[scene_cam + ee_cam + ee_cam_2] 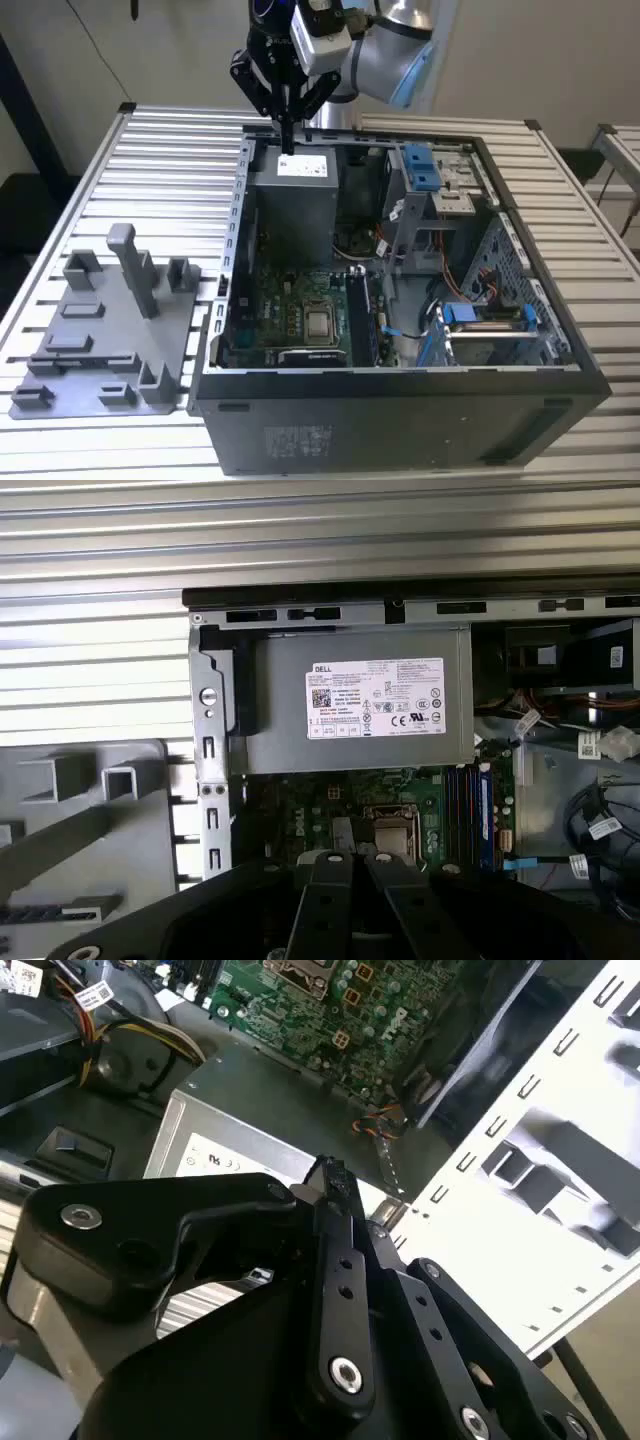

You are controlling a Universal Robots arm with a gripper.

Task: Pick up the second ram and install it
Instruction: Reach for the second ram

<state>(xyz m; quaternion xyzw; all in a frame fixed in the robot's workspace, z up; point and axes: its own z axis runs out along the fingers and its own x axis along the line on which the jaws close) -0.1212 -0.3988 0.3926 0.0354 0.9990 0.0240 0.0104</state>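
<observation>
My gripper (287, 138) hangs over the back end of the open computer case (232, 300), just above the grey power supply (296, 190). Its black fingers (335, 1220) are pressed together, shut, with nothing between them. In the first wrist view the gripper (352, 860) points at the motherboard (300, 815) below the power supply (375, 700). The long memory slots (466, 810) run beside the processor socket (388, 825), and one carries a blue strip (486, 810). A thin dark strip (45, 915) lies on the grey tray (90, 880). I cannot tell whether it is the second ram.
The grey plastic tray (100, 390) with several raised blocks and a tall post (135, 265) lies at the exterior view's left of the case. A drive cage with blue clips (420, 165) and loose cables (470, 285) crowd the case's other side. The slatted metal table (170, 160) surrounds everything.
</observation>
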